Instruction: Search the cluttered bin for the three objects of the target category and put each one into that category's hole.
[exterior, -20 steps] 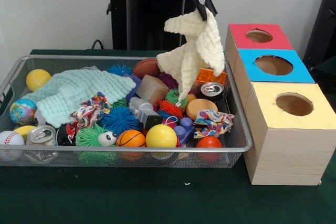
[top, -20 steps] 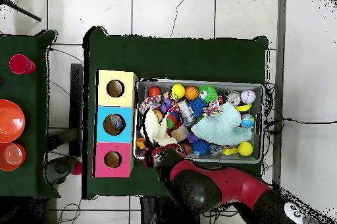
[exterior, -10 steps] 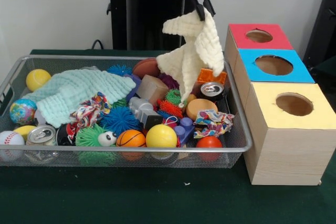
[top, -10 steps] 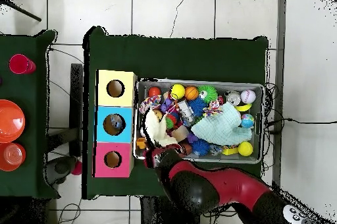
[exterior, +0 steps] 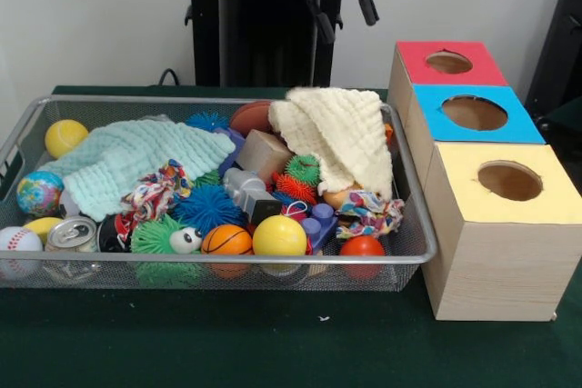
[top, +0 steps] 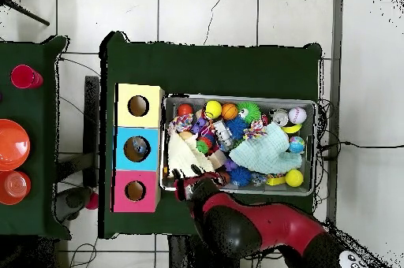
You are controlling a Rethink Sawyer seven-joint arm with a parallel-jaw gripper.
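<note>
My hand (exterior: pixel 344 8) released, empty, top centre of front frame above bin (exterior: pixel 414 224); cream cloth (exterior: pixel 338 134) draped over toys at bin's right end, beside red, blue, yellow boxes (exterior: pixel 496 179)

Green surface (exterior: pixel 273 352) is carrying a mesh bin (exterior: pixel 227 270) stuffed with toys, and the three-hole wooden box (exterior: pixel 496 252) is sitting just beside it, pretty much touching.

A cream cloth (top: pixel 182 157) lies at the bin's (top: pixel 241 98) left end. Three boxes (top: pixel 137 147) stand just left of it.
</note>
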